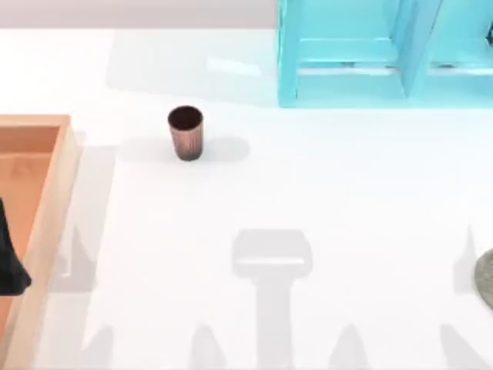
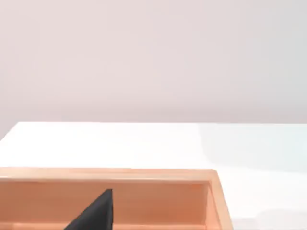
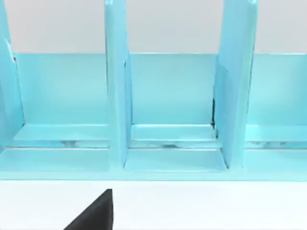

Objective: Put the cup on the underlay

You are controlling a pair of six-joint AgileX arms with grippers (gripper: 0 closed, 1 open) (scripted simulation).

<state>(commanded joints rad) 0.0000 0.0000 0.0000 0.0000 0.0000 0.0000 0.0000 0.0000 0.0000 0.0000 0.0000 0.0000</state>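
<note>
On the counter the cup stands upright at about ten o'clock from the centre. The tray lies at nine o'clock on the left edge, the rack at one o'clock, the underlay at four o'clock, well apart from the cup.

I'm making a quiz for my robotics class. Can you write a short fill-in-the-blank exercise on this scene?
1. The cup stands ____ on the table.
2. The underlay lies at the table's ____ edge.
3. The wooden tray sits on the table's ____ side.

Missing words: upright; right; left.
</note>
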